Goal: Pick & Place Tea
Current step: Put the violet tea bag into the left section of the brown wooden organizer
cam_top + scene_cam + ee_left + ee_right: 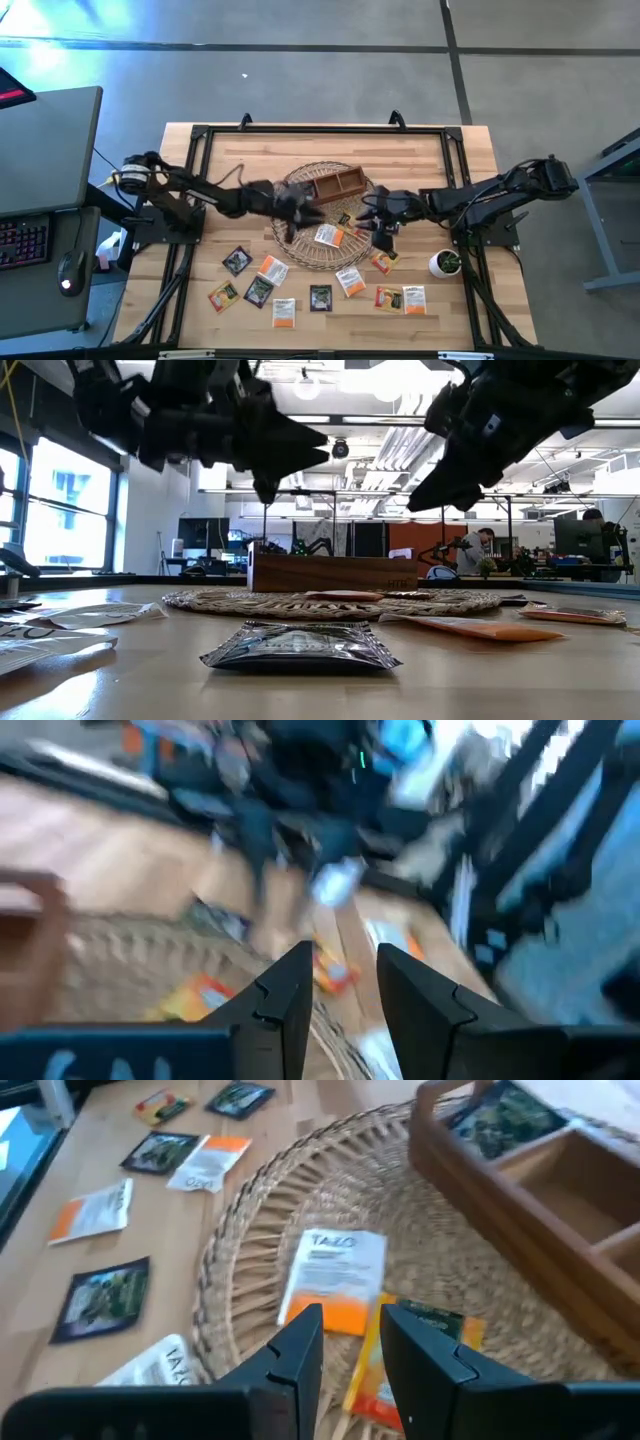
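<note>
- Two arms crowd over one wicker basket [296, 256] mid-table. Biggest risk, I'd say: the left gripper [300, 205] and right gripper [378, 218] hover close together there, so any reach to the same spot could end in a clash.
- Wooden tray [340, 184] sits on the basket's far edge, just beside the left gripper. A low sweep could shove it or tip it off the weave.
- Left gripper: fingers parted, nothing between them. Its wrist view is smeared, so I can't tell what lies under it. A blind descent could miss.
- Right gripper: also parted and empty, hanging over a yellow-orange sachet.
- That sachet touches or overlaps a white-and-orange sachet. A pinch there could lift both, or only a corner, which could slip out.
- Flat paper on ribbed wicker means fingertips may snag the weave and drag the basket.
- Tea otherwise: one dark sachet [500, 1120] already in a tray compartment, a few in the basket, the rest spread on the table near the front edge, e.g. a black sachet [320, 297].
</note>
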Available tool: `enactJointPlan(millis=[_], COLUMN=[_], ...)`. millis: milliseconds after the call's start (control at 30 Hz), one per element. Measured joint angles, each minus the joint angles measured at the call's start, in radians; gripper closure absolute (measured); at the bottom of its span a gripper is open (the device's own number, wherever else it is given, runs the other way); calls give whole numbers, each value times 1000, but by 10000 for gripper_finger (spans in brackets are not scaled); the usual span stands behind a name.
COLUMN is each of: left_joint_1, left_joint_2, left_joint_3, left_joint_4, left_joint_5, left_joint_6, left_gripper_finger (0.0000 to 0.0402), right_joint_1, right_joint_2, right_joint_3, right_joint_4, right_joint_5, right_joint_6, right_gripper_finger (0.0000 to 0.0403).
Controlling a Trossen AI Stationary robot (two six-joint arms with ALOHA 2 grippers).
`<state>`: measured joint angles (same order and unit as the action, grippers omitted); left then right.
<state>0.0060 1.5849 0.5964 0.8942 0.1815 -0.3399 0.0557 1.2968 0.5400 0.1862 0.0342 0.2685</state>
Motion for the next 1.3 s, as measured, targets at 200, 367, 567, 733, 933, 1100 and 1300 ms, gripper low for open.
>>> enactJointPlan(millis=[200, 367, 567, 733, 933, 1100, 1300], left_joint_1=[-121, -175, -219, -248, -345, -478, -599], left_joint_2=[1, 1, -14, -72, -242, -391, -461], left_joint_3=[161, 288, 410, 516, 536, 437, 277], left_joint_4=[-445, -821, -1125, -1489, -1765, -1824, -1842], left_joint_5=[-240, -294, -248, -249, -341, -484, -427], left_joint_6=[13, 18, -53, -104, -243, -459, -659], left_gripper_finger=[289, 289, 289, 289, 289, 289, 289], right_joint_1=[-1, -3, 13, 31, 46, 46, 46], right_joint_2=[0, 0, 0, 0, 0, 0, 0], right_joint_3=[-20, -20, -20, -20, -20, -20, -20], right_joint_4=[27, 60, 167, 186, 185, 184, 184], right_joint_5=[115, 68, 15, 19, 19, 19, 19], right_joint_6=[50, 66, 65, 64, 64, 64, 64], right_gripper_finger=[304, 304, 304, 304, 304, 304, 304])
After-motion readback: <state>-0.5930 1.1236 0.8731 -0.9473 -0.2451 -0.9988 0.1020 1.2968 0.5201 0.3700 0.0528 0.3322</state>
